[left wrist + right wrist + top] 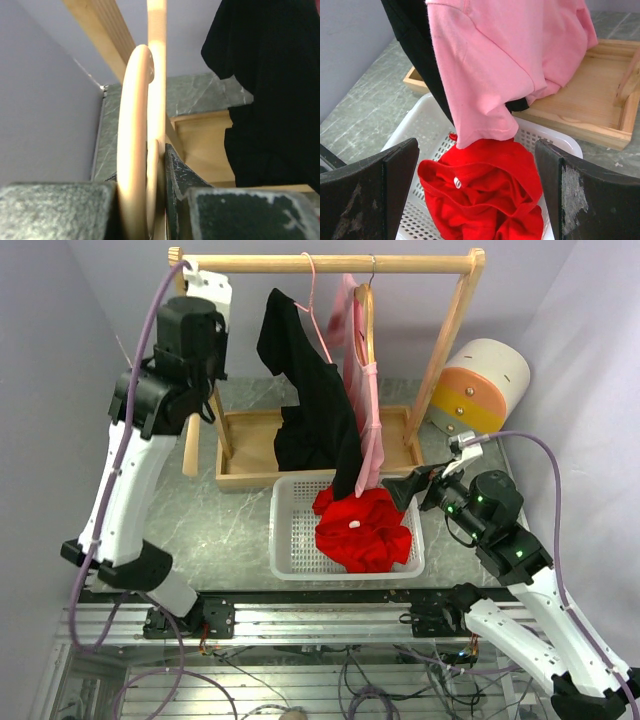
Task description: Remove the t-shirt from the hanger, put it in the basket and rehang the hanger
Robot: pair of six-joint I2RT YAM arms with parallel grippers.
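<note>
Left gripper (pixel 142 200) pinching wooden hanger (pixel 131 125), seemingly; right gripper (pixel 476 155) spread wide, empty, near pink t-shirt (pixel 490 65) hem.

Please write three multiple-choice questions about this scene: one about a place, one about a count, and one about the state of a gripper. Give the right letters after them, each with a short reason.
1. Where does the red cloth lie?
A. on the wooden tray
B. in the white basket
C. on the table

2. How many shirts hang from the rail?
A. one
B. two
C. three

3. In what state is the right gripper?
A. open
B. shut on a hanger
C. shut on the rail

Answers:
1 B: the red cloth is bunched inside the basket.
2 B: only a black shirt and a pink shirt hang there.
3 A: in the right wrist view its fingers stand wide apart and grip nothing.
</note>
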